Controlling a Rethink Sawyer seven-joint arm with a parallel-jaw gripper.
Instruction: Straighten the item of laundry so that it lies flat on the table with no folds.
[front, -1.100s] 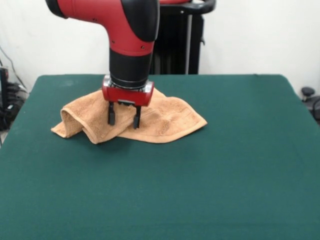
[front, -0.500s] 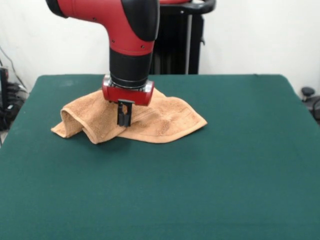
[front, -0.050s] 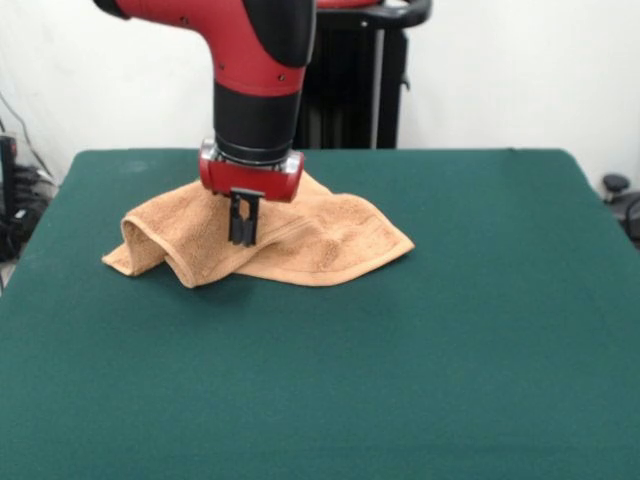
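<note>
- Front view: pincer (front, -0.050s: 243, 236) of a red and black arm (front, -0.050s: 250, 80) hangs from the top of the frame over the rumpled orange-tan towel (front, -0.050s: 300, 240), its black fingers (front, -0.050s: 237, 222) clenched together, tips at the cloth; whether any fabric is caught between them cannot be told.
- Towel lies left of centre in the upper half of the frame on the dark green worktop (front, -0.050s: 400, 360), its left side doubled into a raised fold, its right corner spread flat.

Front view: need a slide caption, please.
Sawyer's closed gripper poised over a rumpled orange towel on green table.
</note>
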